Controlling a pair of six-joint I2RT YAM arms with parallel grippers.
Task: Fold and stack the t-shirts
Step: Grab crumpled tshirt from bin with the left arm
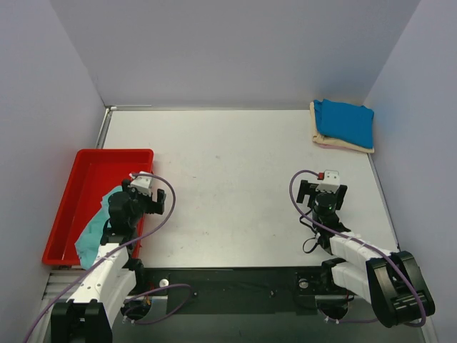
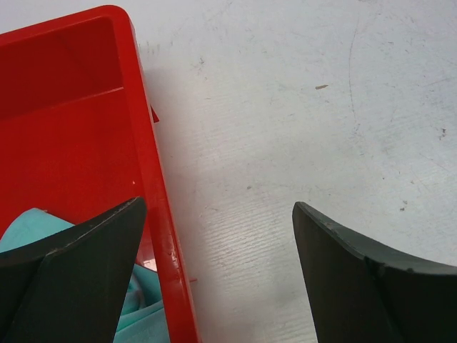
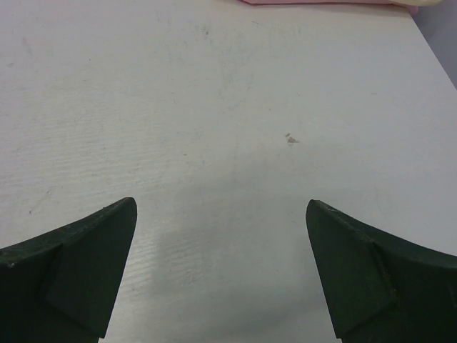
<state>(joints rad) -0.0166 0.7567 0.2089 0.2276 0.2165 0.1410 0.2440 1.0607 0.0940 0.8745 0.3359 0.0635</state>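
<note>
L tool wide open, nothing held; it sits over the right wall of the red tray, one finger above the tray inside, the other above bare bench. Teal-green t-shirt lies crumpled in the tray's near end, just beside L tool. R tool also wide open & empty, over bare bench. Bright blue t-shirt lies folded on the cream t-shirt at far right bench corner, well apart from both tools

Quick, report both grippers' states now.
Left gripper: open, empty, over the edge of the tray.
Right gripper: open, empty, over the table.
</note>
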